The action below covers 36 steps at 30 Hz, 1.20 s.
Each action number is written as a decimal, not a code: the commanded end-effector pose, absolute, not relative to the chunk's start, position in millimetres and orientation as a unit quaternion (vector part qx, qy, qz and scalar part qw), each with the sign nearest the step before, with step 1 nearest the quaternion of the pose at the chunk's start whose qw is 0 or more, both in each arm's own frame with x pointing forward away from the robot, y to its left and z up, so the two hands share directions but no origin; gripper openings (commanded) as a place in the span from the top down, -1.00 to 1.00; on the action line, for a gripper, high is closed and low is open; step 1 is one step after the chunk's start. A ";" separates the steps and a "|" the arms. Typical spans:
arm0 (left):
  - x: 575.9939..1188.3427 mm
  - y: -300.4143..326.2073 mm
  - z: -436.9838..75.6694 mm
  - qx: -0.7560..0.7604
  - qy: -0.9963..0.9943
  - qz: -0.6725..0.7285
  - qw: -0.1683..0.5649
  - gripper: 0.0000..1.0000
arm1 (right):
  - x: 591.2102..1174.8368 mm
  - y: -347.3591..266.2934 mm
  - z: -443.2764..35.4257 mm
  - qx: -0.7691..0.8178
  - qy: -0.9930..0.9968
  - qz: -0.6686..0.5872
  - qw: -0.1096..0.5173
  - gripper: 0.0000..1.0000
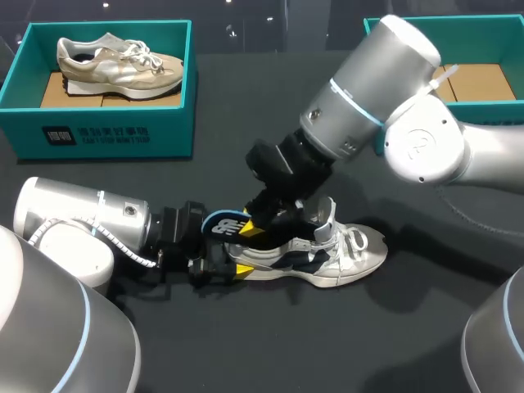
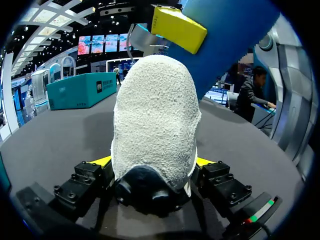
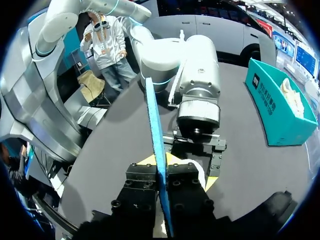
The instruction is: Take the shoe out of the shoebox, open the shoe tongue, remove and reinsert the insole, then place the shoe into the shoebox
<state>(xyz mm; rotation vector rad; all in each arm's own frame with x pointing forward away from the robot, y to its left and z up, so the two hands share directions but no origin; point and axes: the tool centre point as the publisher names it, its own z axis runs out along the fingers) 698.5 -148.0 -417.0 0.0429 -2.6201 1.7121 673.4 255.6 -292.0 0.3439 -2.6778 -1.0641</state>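
The white sneaker (image 1: pixel 340 250) lies on its sole on the dark table (image 1: pixel 246 123), toe pointing away from the left gripper (image 1: pixel 214 266). Its heel sits between that gripper's jaws. In the left wrist view the fuzzy grey-white heel (image 2: pixel 155 120) fills the gap of the left gripper (image 2: pixel 152 162), and a yellow fingertip (image 2: pixel 102 161) presses against it on each side, so the jaws are clenched on the sneaker.

Just above the heel is the blue insole (image 1: pixel 223 225), held by the right gripper (image 1: pixel 258 228), which comes down over the shoe's opening. In the right wrist view the insole (image 3: pixel 156 135) stands edge-on between the jaws of the right gripper (image 3: pixel 160 167), whose two black fingers close flat against its faces, grasping it. From there it runs out ahead of the jaws toward the left arm (image 3: pixel 197 85). In the left wrist view the insole (image 2: pixel 225 40) slants up above the heel with one yellow pad (image 2: pixel 179 27) of the right gripper on it. Whether its lower end sits inside the sneaker cannot be told.

Well beyond the left gripper, a teal shoebox (image 1: pixel 106 131) holds a beige sneaker (image 1: pixel 119 64). A second teal box (image 1: pixel 491 33) stands behind the right arm.
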 end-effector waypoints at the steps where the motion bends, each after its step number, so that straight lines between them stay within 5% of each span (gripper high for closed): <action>1: 699.4 -146.9 -421.4 0.014 -0.838 0.546 0.006 1.00 | 670.4 240.0 -249.9 0.080 -0.900 -0.410 0.126 1.00; 3: 699.4 -146.9 -421.4 0.014 -0.838 0.546 0.006 1.00 | 672.6 233.1 -234.4 0.053 -0.852 -0.490 0.174 1.00; 16: 699.4 -146.9 -421.4 0.014 -0.838 0.546 0.006 1.00 | 672.6 233.1 -234.4 0.053 -0.852 -0.490 0.174 1.00; 25: 699.4 -146.9 -421.4 0.014 -0.838 0.546 0.006 1.00 | 669.0 229.1 -141.8 0.040 -0.833 -0.530 0.152 1.00; 31: 699.4 -146.9 -421.4 0.014 -0.838 0.546 0.006 1.00 | 665.4 200.7 -108.1 -0.014 -0.769 -0.606 0.204 1.00; 36: 699.4 -146.9 -421.4 0.014 -0.838 0.546 0.006 1.00 | 659.5 194.1 -97.1 -0.034 -0.796 -0.582 0.164 1.00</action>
